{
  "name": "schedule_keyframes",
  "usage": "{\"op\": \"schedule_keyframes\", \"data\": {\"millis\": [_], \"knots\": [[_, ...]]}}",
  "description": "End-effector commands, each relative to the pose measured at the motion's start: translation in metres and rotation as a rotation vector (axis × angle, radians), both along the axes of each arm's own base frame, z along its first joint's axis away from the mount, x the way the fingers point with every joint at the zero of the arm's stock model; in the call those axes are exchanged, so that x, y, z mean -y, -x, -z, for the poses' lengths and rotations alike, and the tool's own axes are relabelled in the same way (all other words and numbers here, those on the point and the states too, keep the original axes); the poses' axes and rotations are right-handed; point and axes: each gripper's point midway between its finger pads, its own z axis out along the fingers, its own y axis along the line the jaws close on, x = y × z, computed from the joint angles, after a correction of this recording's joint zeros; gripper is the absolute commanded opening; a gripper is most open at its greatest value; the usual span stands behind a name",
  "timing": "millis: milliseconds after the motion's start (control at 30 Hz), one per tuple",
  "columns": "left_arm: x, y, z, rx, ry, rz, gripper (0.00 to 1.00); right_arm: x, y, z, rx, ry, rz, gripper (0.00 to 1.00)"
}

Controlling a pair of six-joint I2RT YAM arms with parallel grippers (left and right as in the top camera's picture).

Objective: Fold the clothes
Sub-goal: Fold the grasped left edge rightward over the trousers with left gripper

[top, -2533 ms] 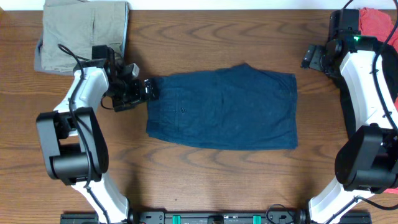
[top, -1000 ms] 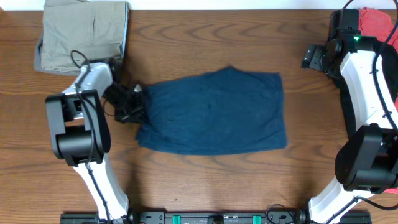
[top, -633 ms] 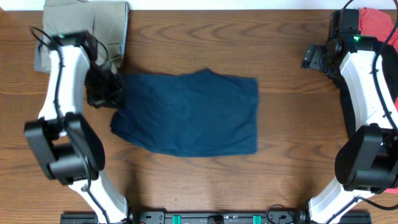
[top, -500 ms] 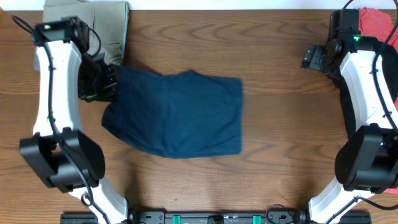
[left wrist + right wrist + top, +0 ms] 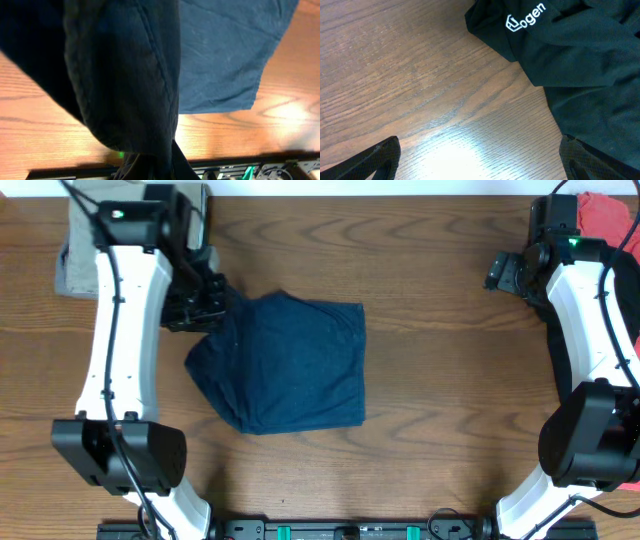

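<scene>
The dark blue shorts (image 5: pixel 290 365) lie left of the table's middle. Their upper left corner is pulled up and their left side is bunched. My left gripper (image 5: pixel 212 304) is shut on that corner. In the left wrist view the blue shorts (image 5: pixel 125 75) hang as a dark fold from my left gripper (image 5: pixel 160 169), and the rest spreads flat on the wood beyond. My right gripper (image 5: pixel 498 274) is held at the far right, well away from the shorts. It is open in the right wrist view (image 5: pixel 482 161), with only bare wood between its fingertips (image 5: pixel 376 159).
A folded khaki garment (image 5: pixel 85 250) lies at the back left corner, partly under my left arm. A red cloth (image 5: pixel 605 215) sits at the back right corner. Dark fabric with a white logo (image 5: pixel 570 55) fills the upper right of the right wrist view.
My left gripper has dragged the blue shorts leftward and risen toward the back left, so the cloth now lies narrower and bunched. The right arm has not moved.
</scene>
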Motion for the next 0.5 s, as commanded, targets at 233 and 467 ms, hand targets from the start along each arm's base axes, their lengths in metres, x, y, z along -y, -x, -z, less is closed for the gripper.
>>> {"op": "schedule_keyframes", "data": {"millis": [233,467], "knots": [[0.062,-0.004,0.014,0.039,0.022,0.109,0.06,0.002,-0.001,0.001,0.002,0.005,0.017,0.99],[0.100,-0.006,0.043,0.063,0.061,0.191,0.06,0.002,-0.001,0.000,0.002,0.005,0.017,0.99]]}}
